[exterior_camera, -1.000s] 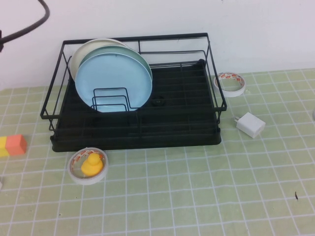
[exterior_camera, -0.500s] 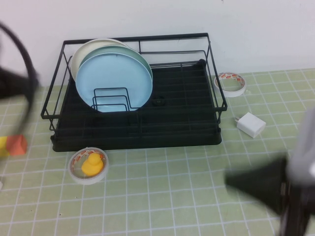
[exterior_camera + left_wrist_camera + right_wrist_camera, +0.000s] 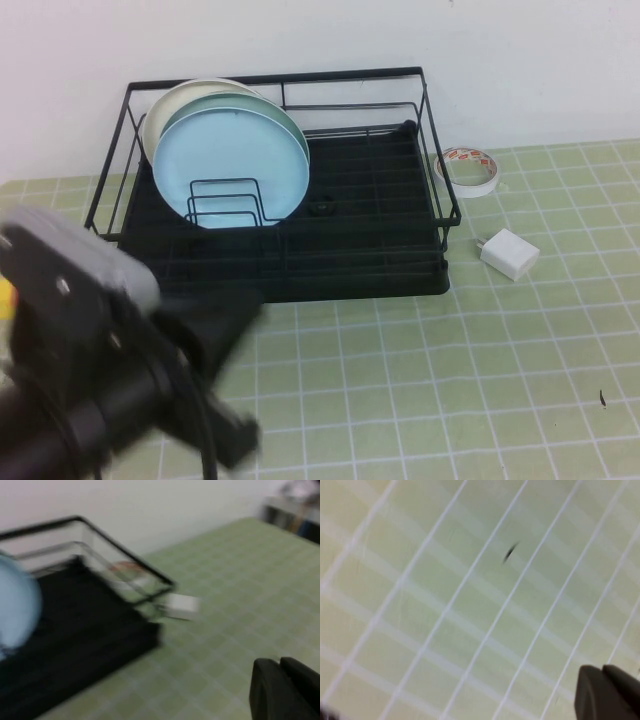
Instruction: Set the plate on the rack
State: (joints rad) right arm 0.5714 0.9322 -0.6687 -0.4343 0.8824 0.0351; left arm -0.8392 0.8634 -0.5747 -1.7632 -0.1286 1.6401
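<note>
The sky-blue plate [image 3: 232, 168] stands upright in the small wire holder at the left of the black rack [image 3: 360, 262], in front of a mint-green plate [image 3: 287, 120] and a cream plate [image 3: 160, 108]. My left gripper [image 3: 245, 303] is a blurred dark shape low at the front left, just before the rack's front edge, apart from the plate. In the left wrist view the left gripper [image 3: 280, 667] is shut and empty, with the rack [image 3: 90, 630] and the plate's edge [image 3: 15, 610] beyond. My right gripper [image 3: 602, 672] is shut and empty over the bare mat, outside the high view.
A tape roll [image 3: 468, 168] and a white charger [image 3: 509, 252] lie on the green checked mat to the right of the rack. The charger [image 3: 180, 605] also shows in the left wrist view. My left arm [image 3: 90, 370] fills the front left corner and hides what lies there.
My left arm has swung into the front left and covers the duck and its tape ring. My right arm, at the front right half a second ago, has left the high view. The plates have not moved.
</note>
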